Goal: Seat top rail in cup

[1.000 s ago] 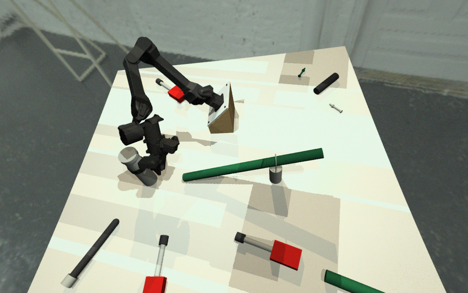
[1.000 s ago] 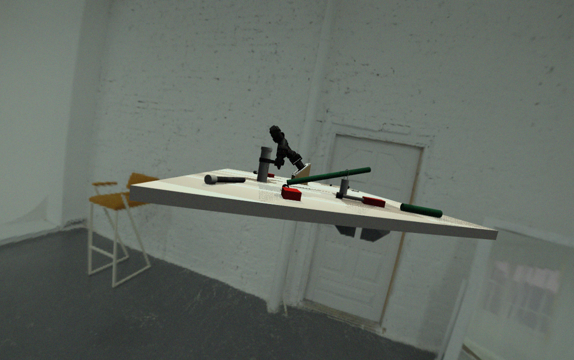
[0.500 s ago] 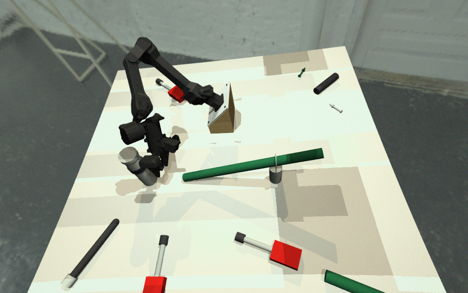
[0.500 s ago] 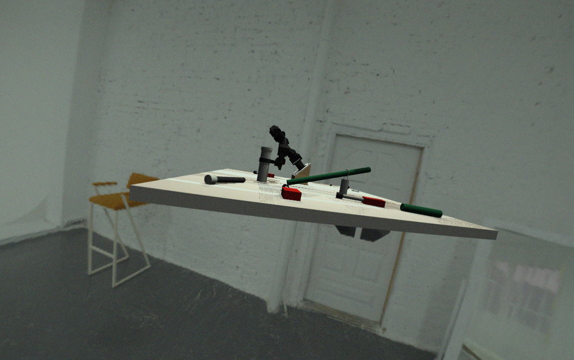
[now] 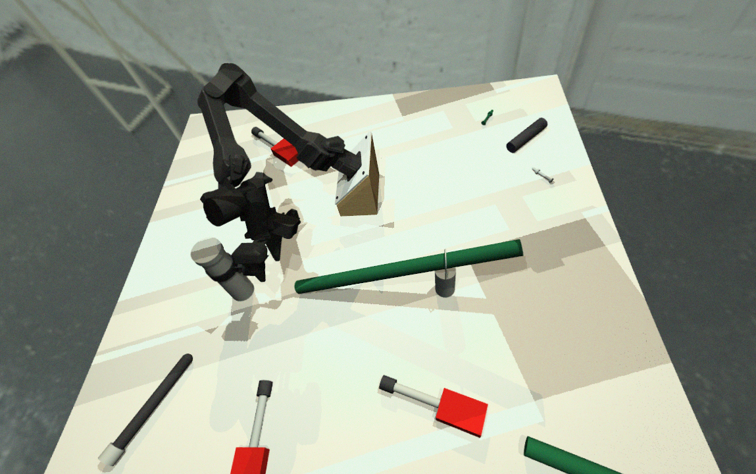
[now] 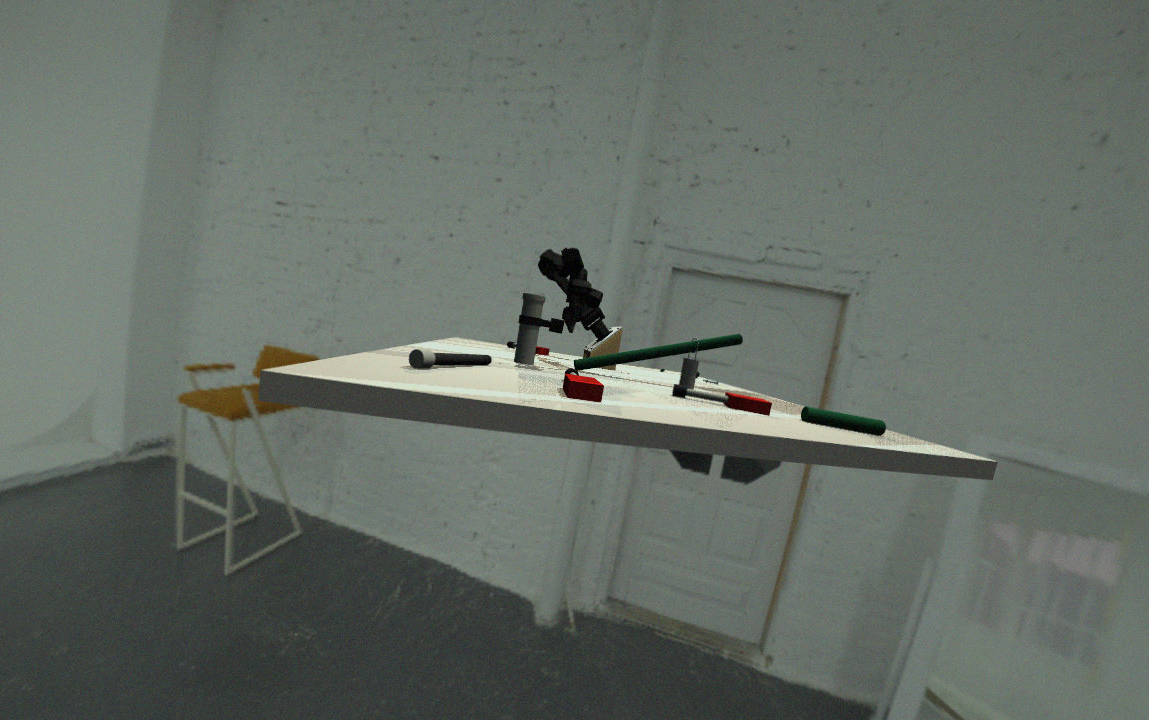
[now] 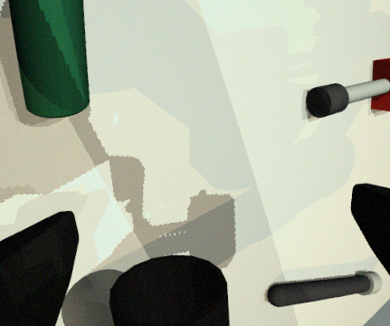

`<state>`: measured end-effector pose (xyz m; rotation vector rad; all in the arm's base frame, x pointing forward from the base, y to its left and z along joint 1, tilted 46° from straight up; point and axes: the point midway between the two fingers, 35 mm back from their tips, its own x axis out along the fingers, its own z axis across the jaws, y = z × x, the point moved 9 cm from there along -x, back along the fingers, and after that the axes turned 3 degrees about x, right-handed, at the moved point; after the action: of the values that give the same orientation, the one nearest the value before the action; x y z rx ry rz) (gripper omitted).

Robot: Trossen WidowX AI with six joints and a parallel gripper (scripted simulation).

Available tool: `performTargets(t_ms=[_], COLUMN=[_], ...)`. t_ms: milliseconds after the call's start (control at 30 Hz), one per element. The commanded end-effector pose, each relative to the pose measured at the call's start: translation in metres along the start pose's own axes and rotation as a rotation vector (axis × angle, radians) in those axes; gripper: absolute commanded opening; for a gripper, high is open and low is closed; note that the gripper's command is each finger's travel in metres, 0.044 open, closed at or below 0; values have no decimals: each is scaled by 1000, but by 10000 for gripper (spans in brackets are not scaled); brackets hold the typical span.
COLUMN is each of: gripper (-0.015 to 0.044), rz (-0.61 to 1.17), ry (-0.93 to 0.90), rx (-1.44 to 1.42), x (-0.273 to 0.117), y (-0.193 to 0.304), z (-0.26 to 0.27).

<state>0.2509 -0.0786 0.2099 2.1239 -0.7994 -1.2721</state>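
Observation:
The green top rail (image 5: 392, 269) (image 6: 659, 350) (image 7: 54, 59) passes through the loop (image 5: 445, 254) on the short grey post (image 5: 445, 284) (image 6: 688, 374). It slopes down to its cut end, which lies low at or near the tabletop, away from the cup. The big grey post (image 5: 239, 287) (image 6: 526, 344) stands to the left. Its dark brace band (image 5: 227, 274) (image 6: 528, 319) sits below the cap. The black rail-end cup (image 6: 556, 325) (image 7: 169, 290) is empty. My gripper (image 5: 268, 264) (image 7: 216, 212) is open at the cup, holding nothing. Whether a finger touches the cup is unclear.
A wedge-shaped mount (image 5: 360, 197) holds the arm base. Red blocks with rods (image 5: 462, 411) (image 6: 582, 386) lie forward and behind. A dark bar (image 5: 153, 400) (image 6: 462, 360) (image 7: 318, 290) lies front left, another green tube (image 5: 568, 458) (image 6: 842, 420) front right.

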Motion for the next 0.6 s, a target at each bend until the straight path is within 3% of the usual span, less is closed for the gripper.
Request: performTargets(t_ms=[0, 567], gripper=[440, 440], rz=[-9, 39], ry=[-12, -53], rx=[89, 1161], x=[-2, -53], y=[-7, -94], z=[-2, -23])
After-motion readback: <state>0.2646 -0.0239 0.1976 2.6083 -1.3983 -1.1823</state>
